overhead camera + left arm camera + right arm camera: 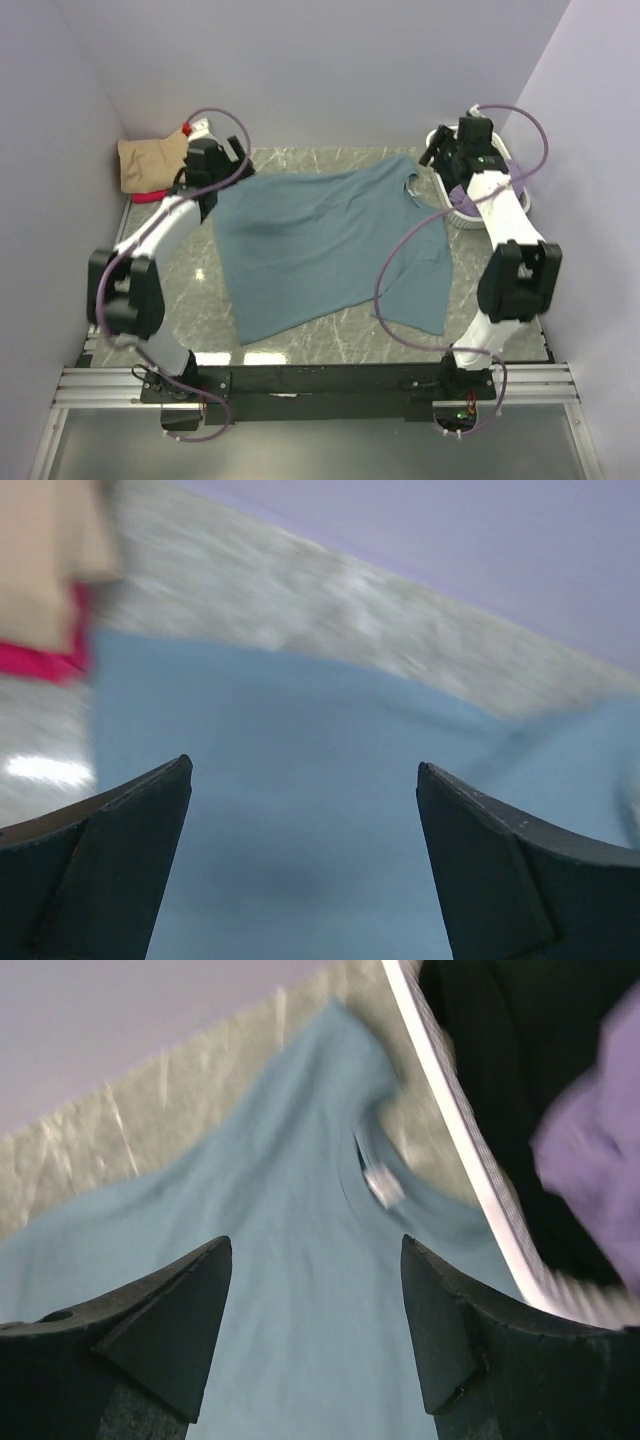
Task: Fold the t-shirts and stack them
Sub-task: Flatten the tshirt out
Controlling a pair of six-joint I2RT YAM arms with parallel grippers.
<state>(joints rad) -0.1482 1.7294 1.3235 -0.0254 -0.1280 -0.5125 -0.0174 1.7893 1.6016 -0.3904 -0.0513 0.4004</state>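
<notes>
The teal t-shirt (320, 245) lay flat beneath the left gripper (305, 768) and right gripper (315, 1244), both gaping and empty, its neck nearest the right one, long axis running claw to claw, on a marble table (340, 337) between lilac walls (320, 70)

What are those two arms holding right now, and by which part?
Nothing. The left fingers and the right fingers stand open and empty over the teal t-shirt.

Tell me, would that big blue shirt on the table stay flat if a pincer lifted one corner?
Probably not: the blue shirt lies limp with soft wrinkles, so it would likely droop. It looks thin, so probably light. Pushed, the wrinkly cloth would likely bunch up.
</notes>
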